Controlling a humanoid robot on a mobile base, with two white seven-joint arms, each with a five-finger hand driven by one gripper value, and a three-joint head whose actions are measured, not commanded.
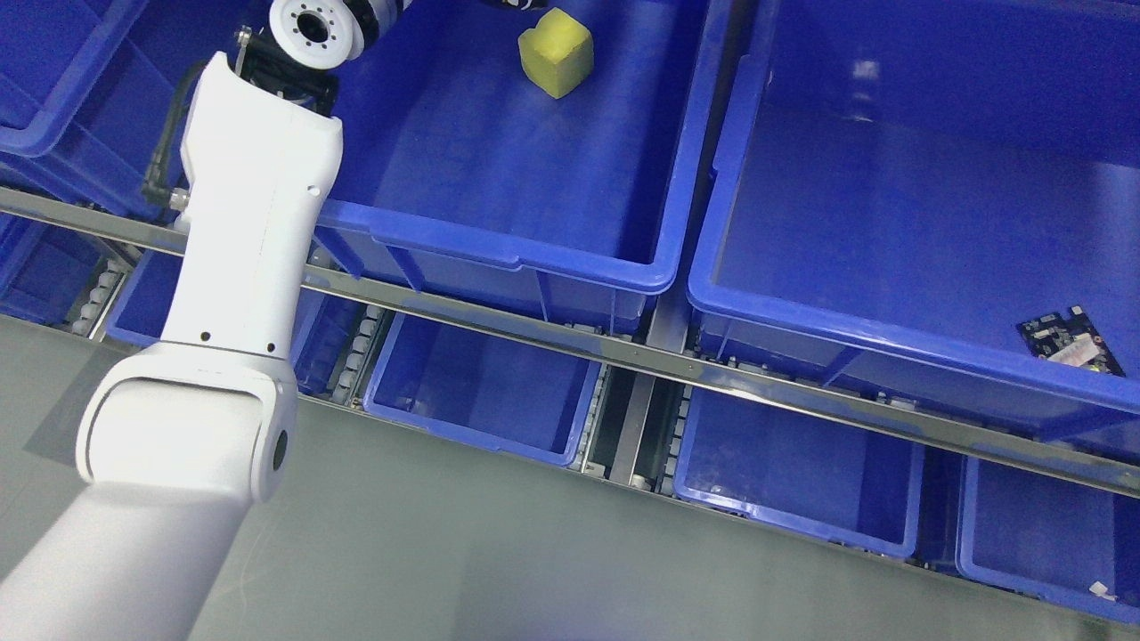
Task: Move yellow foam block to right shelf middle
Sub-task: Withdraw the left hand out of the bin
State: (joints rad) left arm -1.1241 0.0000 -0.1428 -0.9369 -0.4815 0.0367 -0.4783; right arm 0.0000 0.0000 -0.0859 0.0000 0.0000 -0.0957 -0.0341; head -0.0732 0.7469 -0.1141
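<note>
Nearest to me I see a grey floor [499,543] running under the rack. My left arm [240,267] rises from the lower left, white and jointed, and reaches up past the top edge. A dark part of the left hand [512,4] just shows at the top edge, so I cannot tell how its fingers sit. Beyond the floor a row of lower blue bins [481,383] sits in front of a steel rail [641,356]. Above the rail are three large blue bins. The right bin [891,223] holds a small dark circuit board [1071,343] near its front corner. The middle bin [499,178] holds the yellow foam block [556,52] far back, just below the hand. The block looks roughly cubic, one corner pointing towards me, with no clear long axis.
</note>
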